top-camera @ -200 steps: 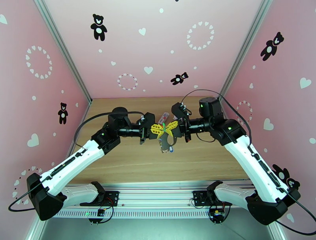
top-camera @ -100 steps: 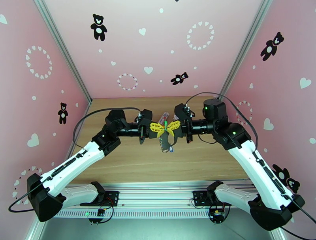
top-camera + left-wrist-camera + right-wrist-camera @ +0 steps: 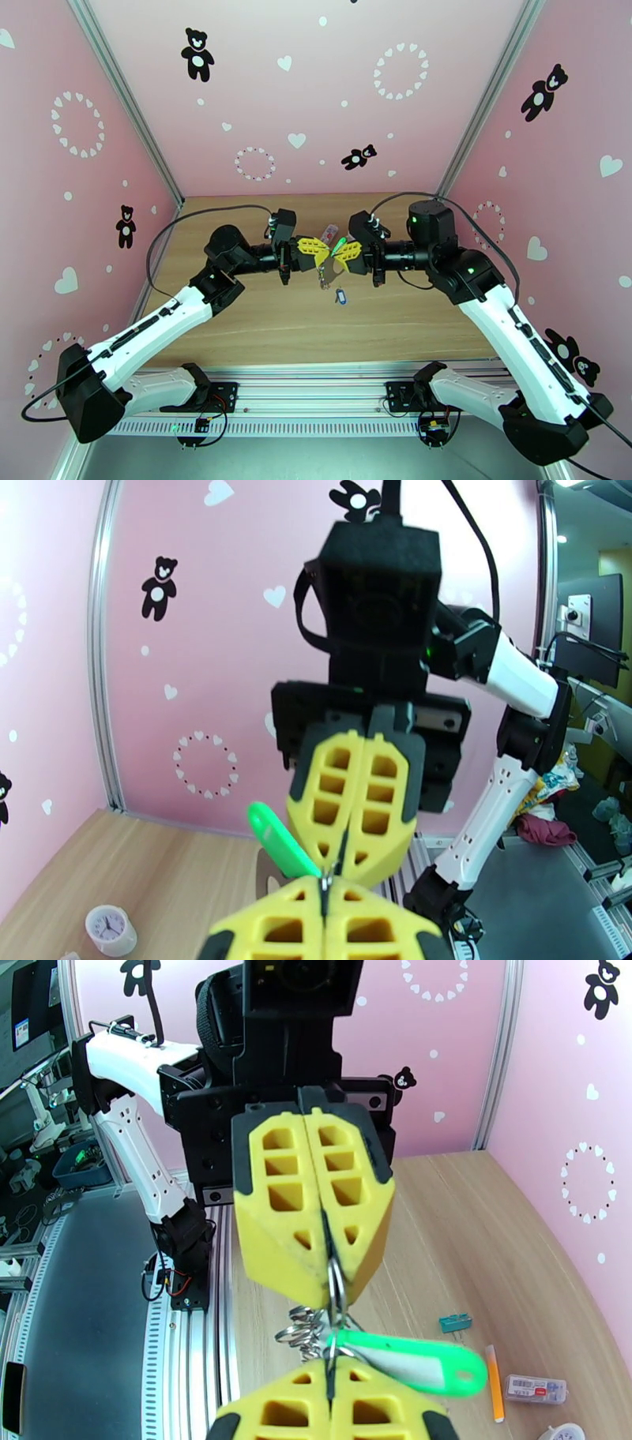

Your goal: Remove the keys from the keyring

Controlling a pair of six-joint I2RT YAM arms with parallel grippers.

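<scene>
Both grippers meet tip to tip above the middle of the table. My left gripper (image 3: pixel 324 254) and my right gripper (image 3: pixel 337 257) are each shut on the metal rings of the keyring (image 3: pixel 322 275), which hangs between and below them. In the right wrist view the rings (image 3: pixel 310 1328) bunch between my own fingertips (image 3: pixel 347 1390) and the left gripper's fingers (image 3: pixel 316 1213). The green key (image 3: pixel 411 1364) sticks out sideways from the rings, seen too in the left wrist view (image 3: pixel 280 843). The blue key (image 3: pixel 340 297) lies lower, apart from the rings, seemingly on the table.
On the wooden table (image 3: pixel 237 316) behind the grippers lie an orange pen (image 3: pixel 494 1382), a small teal trinket (image 3: pixel 456 1322), a white labelled box (image 3: pixel 536 1389) and a small white clock (image 3: pixel 110 930). Pink walls close in three sides.
Both grippers have stayed over the middle of the table with the keyring. The left jaws closed the last bit. The blue key now sits apart below the rings.
</scene>
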